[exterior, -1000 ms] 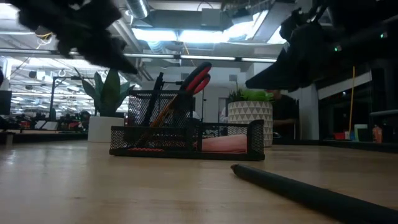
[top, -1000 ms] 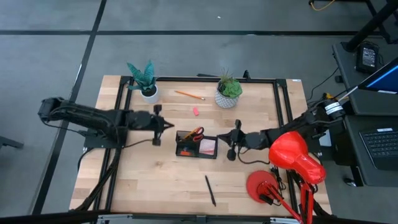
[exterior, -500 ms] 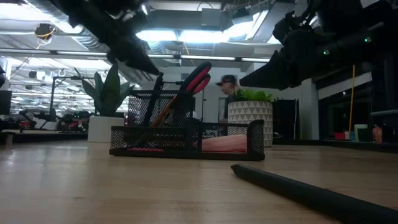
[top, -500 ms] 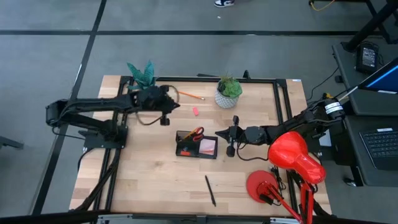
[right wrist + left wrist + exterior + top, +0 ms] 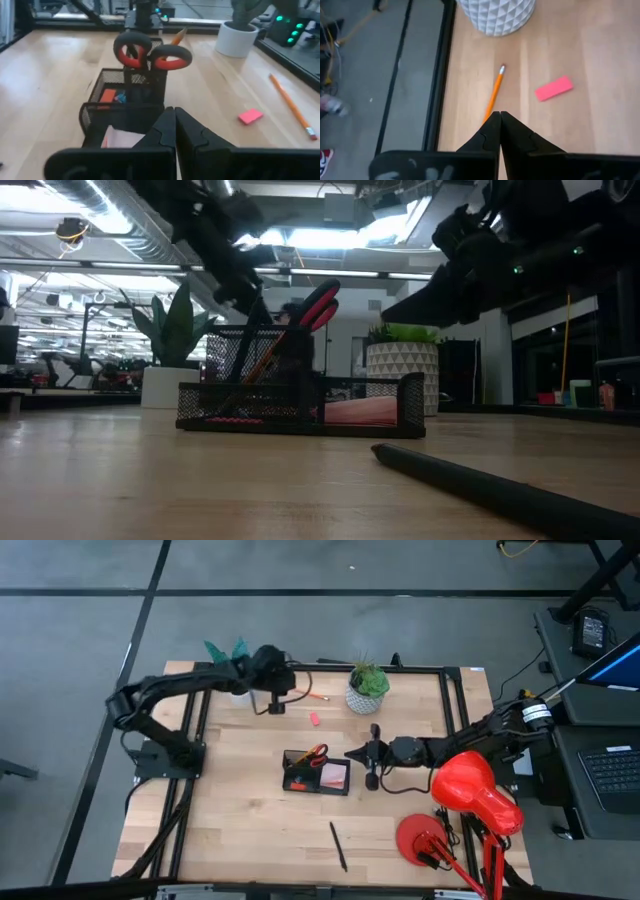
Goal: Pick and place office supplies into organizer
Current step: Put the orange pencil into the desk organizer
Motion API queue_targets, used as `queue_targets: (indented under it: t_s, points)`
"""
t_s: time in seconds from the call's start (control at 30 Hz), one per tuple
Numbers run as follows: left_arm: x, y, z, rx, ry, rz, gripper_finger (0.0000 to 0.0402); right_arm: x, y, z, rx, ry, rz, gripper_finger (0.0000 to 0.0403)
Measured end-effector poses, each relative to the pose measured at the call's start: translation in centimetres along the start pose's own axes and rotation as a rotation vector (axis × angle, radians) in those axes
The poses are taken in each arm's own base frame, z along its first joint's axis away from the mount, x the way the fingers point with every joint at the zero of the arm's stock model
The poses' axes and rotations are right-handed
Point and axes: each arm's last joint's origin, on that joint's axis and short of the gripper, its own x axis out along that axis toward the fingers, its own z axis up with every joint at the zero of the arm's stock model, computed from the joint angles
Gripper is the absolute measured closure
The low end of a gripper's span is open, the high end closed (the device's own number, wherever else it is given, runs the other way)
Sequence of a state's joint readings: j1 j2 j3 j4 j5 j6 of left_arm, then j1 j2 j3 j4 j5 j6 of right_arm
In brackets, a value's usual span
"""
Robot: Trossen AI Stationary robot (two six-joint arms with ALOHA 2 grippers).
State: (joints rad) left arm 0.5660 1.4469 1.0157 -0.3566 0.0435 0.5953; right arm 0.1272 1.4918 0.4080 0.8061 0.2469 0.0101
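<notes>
- Left pincer [image 5: 500,117] is pressed shut and empty, hovering over the far end of the desk [image 5: 240,830], right above the near end of the orange pencil [image 5: 493,96].
- I judge the step in hand is picking up that pencil, so I'd spread the fingers first, straddle the shaft crosswise, then come down.
- Pink eraser [image 5: 553,88] lies just beside the pencil, with the white pot [image 5: 496,15] beyond the pencil's tip.
- Right pincer [image 5: 174,125] waits shut, close beside the black organizer [image 5: 316,772], which holds the scissors [image 5: 151,53].
- One pen [image 5: 338,845] lies on the near side of the desk.
</notes>
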Motion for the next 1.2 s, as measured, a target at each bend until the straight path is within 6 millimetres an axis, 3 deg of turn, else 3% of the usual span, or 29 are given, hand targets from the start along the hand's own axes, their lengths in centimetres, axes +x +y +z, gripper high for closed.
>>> queue_targets:
  t_s: [0.23,0.43,0.8,1.2]
  points:
    - [3.5,1.7,0.7,0.052,0.129,-0.075,0.0400,0.3,-1.4,-0.1,0.001,0.012,0.036,0.0403]
    - [5.4,2.0,0.8,0.095,0.164,-0.097,0.0398,0.4,-1.7,-0.1,0.043,0.013,0.038,0.0403]
    - [5.6,2.5,1.3,0.014,0.096,-0.076,0.0348,0.4,-1.9,-0.4,0.025,0.040,0.037,0.0403]
    - [5.6,2.8,1.3,0.053,0.109,-0.029,0.0275,0.7,-4.9,-0.5,0.046,0.043,0.018,0.0402]
